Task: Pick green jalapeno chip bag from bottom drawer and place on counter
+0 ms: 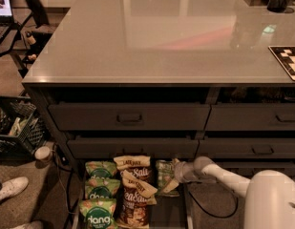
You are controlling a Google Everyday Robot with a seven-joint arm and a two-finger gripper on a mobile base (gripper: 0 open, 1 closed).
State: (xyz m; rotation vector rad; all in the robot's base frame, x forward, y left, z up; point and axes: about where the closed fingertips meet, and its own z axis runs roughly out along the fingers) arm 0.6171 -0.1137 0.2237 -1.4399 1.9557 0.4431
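Jalapeno bag (163, 175) lay in the open bottom drawer (172, 216), at the right end of the row of snacks, just beside the Sea Salt bags (135, 190), with the dang bags (100, 195) further left. In the one camera view its long axis ran from the drawer's back towards its front, so it showed as a slim upright strip tucked partly under the cabinet front. The gripper (178, 172) sat low in the drawer at the bag's right edge, touching it or very nearly so, on the arm (223, 179) reaching in from the right. The bag therefore lay directly to the left of the gripper, its long side facing it. The gripper was open, not closed on the bag, though its tip merged with the crinkled foil. The counter (161, 37) stood well above, and any lift would probably have to clear the drawer fronts overhanging the bag's back end.
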